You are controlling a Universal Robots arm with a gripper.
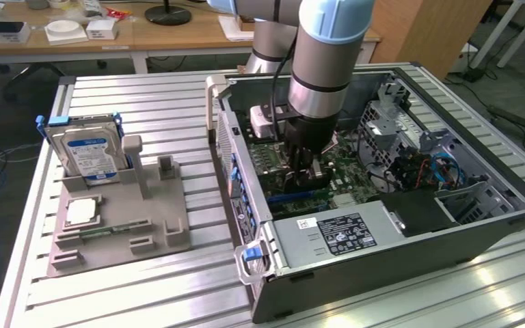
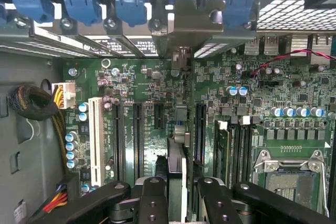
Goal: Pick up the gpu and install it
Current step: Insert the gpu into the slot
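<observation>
I have the gpu (image 2: 177, 153) clamped edge-on in my gripper (image 2: 178, 192), down inside the case (image 1: 481, 225) over the motherboard (image 2: 147, 98); seating it remains.

Open case (image 1: 481, 205): we see its side off, so the way in is from above.
Inside the case: our arm (image 1: 322, 75) fills the middle; the power supply (image 1: 335, 236) crowds the lower centre of the frame.
Drive cage (image 1: 399, 123): walls off the frame's right.
Bench, left of frame: the grey holder (image 1: 121, 219) and upright hard drive (image 1: 85, 150) stand there.
</observation>
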